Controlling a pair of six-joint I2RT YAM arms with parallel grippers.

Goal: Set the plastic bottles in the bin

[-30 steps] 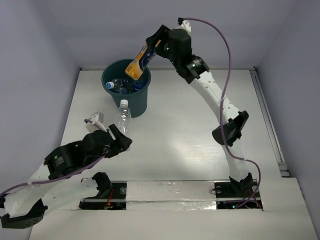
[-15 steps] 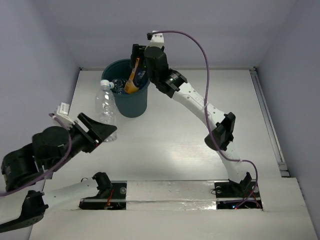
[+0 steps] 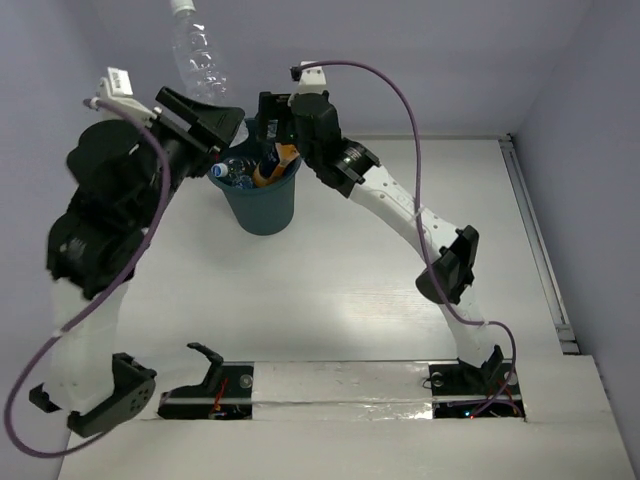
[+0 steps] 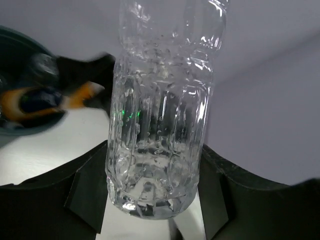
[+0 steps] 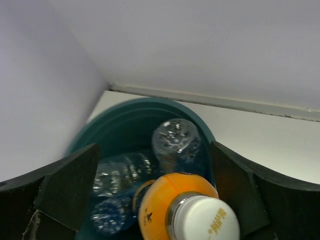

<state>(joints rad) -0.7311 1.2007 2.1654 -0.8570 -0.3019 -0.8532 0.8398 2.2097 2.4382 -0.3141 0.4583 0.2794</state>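
My left gripper (image 3: pixel 205 115) clamping a clear bottle (image 3: pixel 197 55) high by the left rim of the bin (image 3: pixel 262 210), right gripper (image 5: pixel 152 175) spread wide, empty, orange bottle (image 5: pixel 172 197) loose inside below it.

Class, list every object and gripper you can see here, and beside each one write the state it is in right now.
clear bottle, lifted high, cap end up, gripped near its base
left gripper, shut on the clear bottle
orange bottle, in the bin, cap up, not gripped
right gripper, open, fingers either side of the orange bottle
bin, upright, partly filled
other clear bottles, inside the bin
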